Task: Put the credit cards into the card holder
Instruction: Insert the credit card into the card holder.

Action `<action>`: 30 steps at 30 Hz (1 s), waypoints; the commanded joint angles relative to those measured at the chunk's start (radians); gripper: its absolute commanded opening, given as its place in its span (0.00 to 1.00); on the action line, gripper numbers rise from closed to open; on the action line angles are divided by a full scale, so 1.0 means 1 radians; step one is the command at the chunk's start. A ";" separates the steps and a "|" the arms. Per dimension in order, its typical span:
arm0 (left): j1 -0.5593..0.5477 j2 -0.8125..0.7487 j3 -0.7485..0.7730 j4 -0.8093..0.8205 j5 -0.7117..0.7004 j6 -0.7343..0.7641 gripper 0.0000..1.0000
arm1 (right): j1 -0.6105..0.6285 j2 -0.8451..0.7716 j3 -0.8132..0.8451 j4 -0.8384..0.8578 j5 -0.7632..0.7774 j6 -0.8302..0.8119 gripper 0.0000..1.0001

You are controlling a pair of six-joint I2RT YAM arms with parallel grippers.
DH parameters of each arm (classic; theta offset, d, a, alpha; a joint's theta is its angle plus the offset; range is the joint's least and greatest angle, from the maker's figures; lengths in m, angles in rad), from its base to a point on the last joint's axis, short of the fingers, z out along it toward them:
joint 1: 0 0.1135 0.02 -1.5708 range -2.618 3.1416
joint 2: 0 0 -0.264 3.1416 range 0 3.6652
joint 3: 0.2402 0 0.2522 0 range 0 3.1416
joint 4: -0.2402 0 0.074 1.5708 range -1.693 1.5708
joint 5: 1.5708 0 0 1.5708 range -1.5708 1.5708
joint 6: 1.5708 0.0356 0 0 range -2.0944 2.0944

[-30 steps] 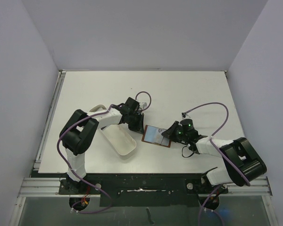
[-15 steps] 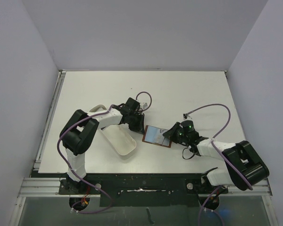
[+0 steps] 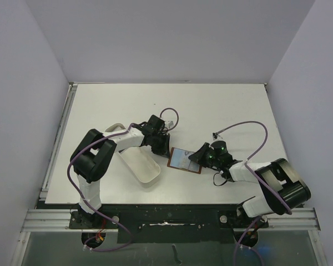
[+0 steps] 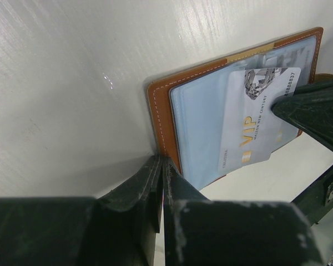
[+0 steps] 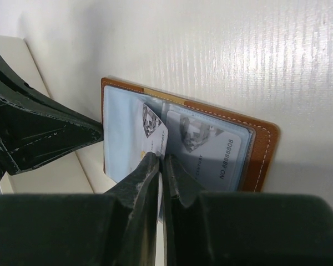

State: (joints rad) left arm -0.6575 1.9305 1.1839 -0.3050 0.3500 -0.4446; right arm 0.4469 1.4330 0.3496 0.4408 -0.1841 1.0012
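Bearing the card holder (image 3: 180,159), white table (image 3: 211,105) between lilac walls (image 3: 22,83).

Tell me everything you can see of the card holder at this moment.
The card holder is a flat reddish-brown leather rectangle with pale stitching and a glossy bluish clear pocket face turned up. It lies on the white table between the arms, near the tray. The left gripper pinches one edge. The right gripper holds a silver VIP card at the pocket face; whether it is inside cannot be told.
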 commanded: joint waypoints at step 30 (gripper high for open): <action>-0.019 0.022 0.004 0.026 0.022 -0.019 0.02 | 0.013 -0.040 0.148 -0.308 0.017 -0.096 0.45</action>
State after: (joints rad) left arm -0.6685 1.9324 1.1843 -0.3023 0.3553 -0.4603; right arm 0.4450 1.3613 0.4744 0.1204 -0.1726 0.8886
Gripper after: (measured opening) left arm 0.028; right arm 0.442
